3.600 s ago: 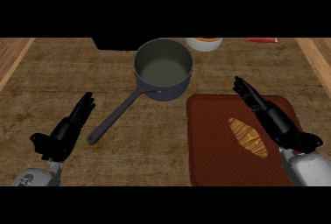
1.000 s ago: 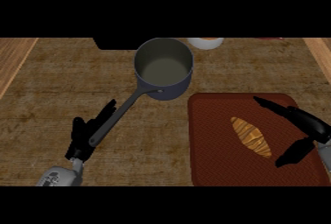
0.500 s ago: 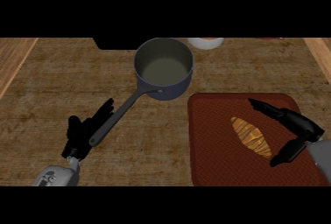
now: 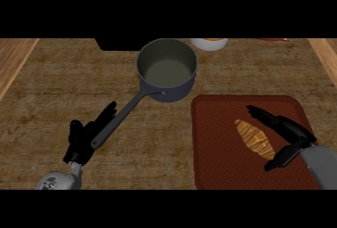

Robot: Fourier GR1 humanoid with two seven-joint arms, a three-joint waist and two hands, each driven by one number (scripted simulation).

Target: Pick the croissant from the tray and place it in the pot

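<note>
Croissant: lies flat on the tray, near its middle, long axis running from far-left to near-right; golden brown with darker ridges.
Tray: dark red, rectangular with rounded corners, on the right half of the desk, reaching down to the near edge of the view.
Pot: grey-blue, round, upright, at the far middle of the desk; its inside shows a pale greenish bottom with nothing in it. It stands just beyond the far-left corner of the tray.
Pot handle: long and dark, running from the pot's near side toward the near left.
Right hand: over the right part of the tray, just right of the croissant; fingers spread and mostly straight, pointing far-left, thumb hanging toward the near side. It holds nothing; whether a fingertip touches the croissant cannot be told.
Left hand: at the near left, fingers straight and pointing far-right, beside the end of the pot handle; open, holding nothing.
Desk: brown, wood-grained top, with lighter wooden strips along its left and right edges.
Far edge: a white and orange round thing, partly cut off, just right of the pot.
</note>
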